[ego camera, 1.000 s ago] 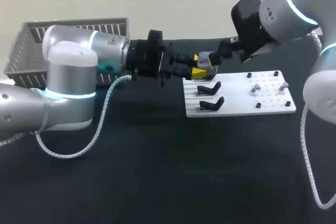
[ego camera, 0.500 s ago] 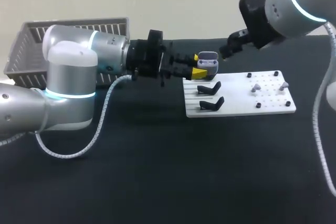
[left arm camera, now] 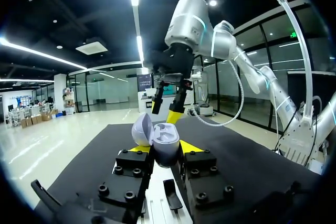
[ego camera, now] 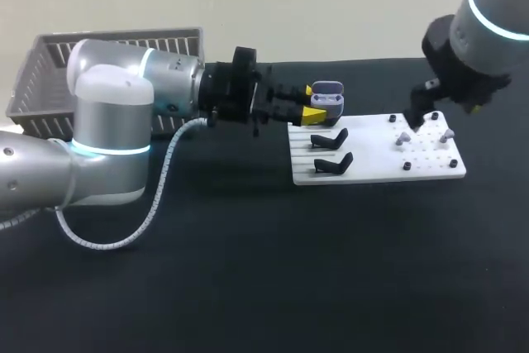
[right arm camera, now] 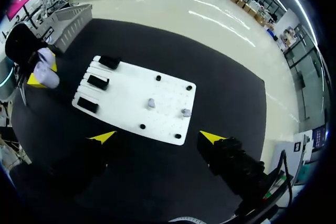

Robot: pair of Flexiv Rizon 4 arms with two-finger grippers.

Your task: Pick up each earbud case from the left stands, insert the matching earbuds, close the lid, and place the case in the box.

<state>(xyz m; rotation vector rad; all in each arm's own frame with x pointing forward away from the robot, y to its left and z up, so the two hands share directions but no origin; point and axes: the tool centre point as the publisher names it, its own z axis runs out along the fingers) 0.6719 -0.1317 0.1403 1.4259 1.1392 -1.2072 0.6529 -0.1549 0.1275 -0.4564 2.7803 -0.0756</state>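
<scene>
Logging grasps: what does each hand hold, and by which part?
Left hand grips the open case by its body's sides; right hand holds nothing.

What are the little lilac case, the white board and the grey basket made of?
Small lilac open-lidded case: likely smooth plastic, soft sheen. Flat white pegboard: probably matte plastic, even rows of holes. Grey slatted basket: seemingly moulded plastic, thin uniform ribs.

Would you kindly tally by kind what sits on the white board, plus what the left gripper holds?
Earbud case: 1
Earbuds: 2
Black stands: 3
Black pegs: 4
Total: 10
</scene>
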